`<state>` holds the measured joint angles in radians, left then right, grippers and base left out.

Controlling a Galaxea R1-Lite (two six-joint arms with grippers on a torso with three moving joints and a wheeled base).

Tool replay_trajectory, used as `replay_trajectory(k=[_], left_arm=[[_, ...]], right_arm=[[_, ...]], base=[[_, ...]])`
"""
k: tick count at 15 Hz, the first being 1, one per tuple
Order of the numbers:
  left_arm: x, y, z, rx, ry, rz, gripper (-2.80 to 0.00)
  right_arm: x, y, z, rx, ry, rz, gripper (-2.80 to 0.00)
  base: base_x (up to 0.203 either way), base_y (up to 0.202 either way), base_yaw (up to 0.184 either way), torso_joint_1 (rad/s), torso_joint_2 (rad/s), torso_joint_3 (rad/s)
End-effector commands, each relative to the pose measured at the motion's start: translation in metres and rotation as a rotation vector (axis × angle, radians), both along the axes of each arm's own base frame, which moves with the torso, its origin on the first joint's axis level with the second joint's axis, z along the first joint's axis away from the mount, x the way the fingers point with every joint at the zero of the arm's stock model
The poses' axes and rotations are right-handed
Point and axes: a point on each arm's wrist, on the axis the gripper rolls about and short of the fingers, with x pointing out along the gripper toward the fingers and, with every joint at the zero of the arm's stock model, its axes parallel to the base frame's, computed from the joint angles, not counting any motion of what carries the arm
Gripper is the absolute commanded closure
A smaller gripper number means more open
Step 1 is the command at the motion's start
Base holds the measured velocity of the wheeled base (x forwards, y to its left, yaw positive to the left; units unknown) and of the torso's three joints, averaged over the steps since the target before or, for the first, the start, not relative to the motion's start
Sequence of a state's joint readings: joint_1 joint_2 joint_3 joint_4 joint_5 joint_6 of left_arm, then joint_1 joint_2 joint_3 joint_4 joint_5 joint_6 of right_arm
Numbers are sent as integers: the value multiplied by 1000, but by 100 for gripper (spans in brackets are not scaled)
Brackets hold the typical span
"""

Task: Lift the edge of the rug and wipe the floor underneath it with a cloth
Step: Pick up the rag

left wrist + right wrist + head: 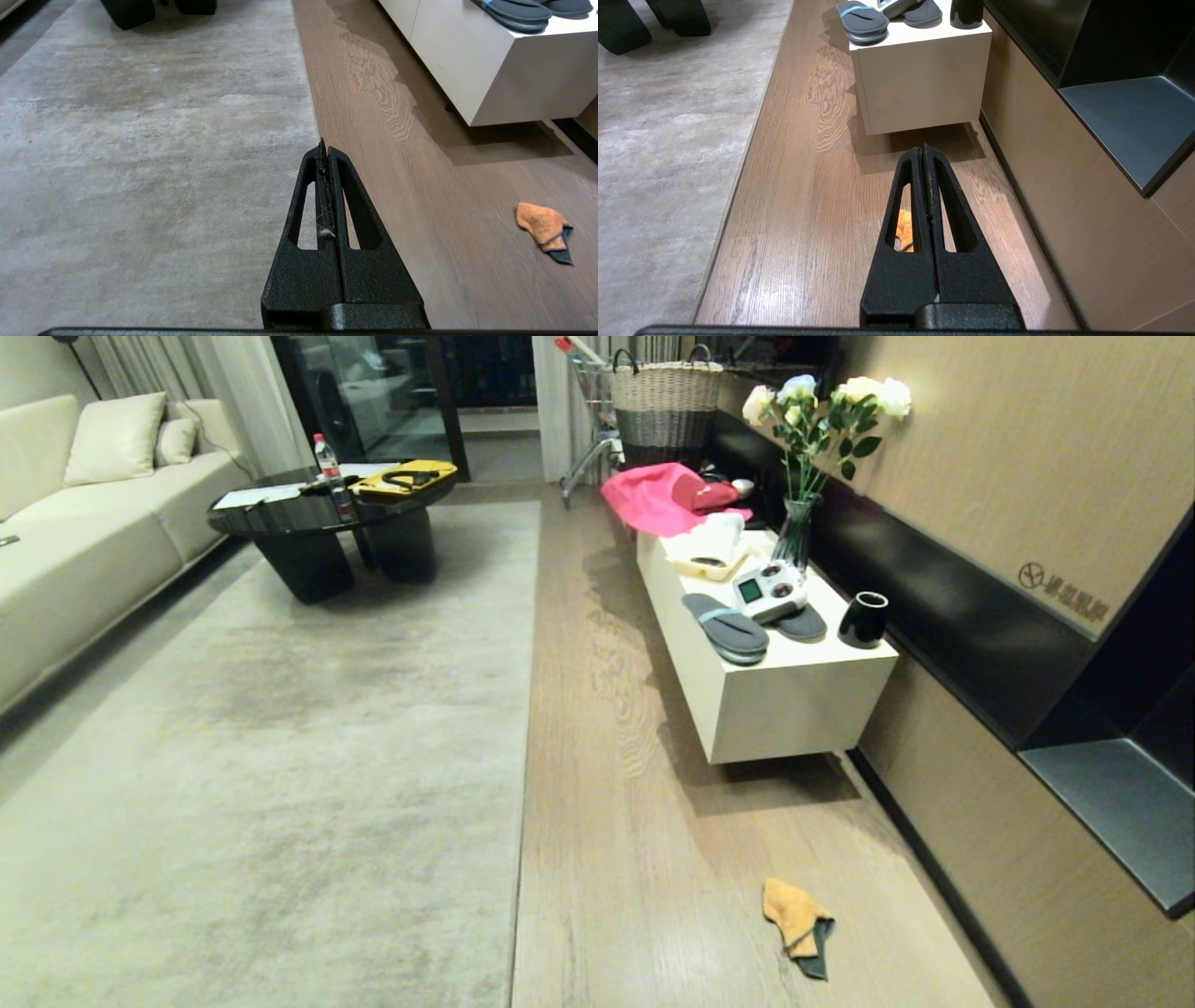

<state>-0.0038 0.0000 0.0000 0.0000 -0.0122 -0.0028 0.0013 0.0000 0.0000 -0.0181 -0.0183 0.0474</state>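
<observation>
- Task barely begun: rug edge (525, 728) lies flat on the wood-plank floor (607, 821), no lift yet, no wiping yet.
- Orange cloth (795, 915) lies loose on the bare planks, crumpled, with a dark grey corner showing; nothing grips it.
- Left gripper (326, 154): jaws pressed together, empty apart from a bit of lint caught between them. It hangs above the rug's border; the hem runs just ahead of and under its tip, and the cloth (544, 228) sits well off to its inner side on the planks.
- Right gripper (923, 151): jaws also closed flat, holding nothing. It hangs over the bare planks; the cloth (904, 228) peeks through its finger slot, so it's below and close in front of this gripper, not touching.
- White low cabinet (924, 79) with grey slippers (861, 21) on top stands further ahead of the right gripper.
- Neither arm shows in the head view.
- Left to do, as I judge it: open the right gripper and pick up the cloth, pinch and raise the hem with the left, wipe the uncovered planks, lay the rug back.
</observation>
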Motion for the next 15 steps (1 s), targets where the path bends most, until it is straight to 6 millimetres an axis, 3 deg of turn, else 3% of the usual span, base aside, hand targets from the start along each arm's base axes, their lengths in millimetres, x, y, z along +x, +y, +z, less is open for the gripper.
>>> replay_trajectory(k=[1,15], left_arm=[[0,0,0,0,0,-1,0],[0,0,0,3,0,-1,0]], right_arm=[[0,0,0,0,0,0,0],[0,0,0,0,0,0,0]], base=[[0,0,0,0,0,0],[0,0,0,0,0,0]])
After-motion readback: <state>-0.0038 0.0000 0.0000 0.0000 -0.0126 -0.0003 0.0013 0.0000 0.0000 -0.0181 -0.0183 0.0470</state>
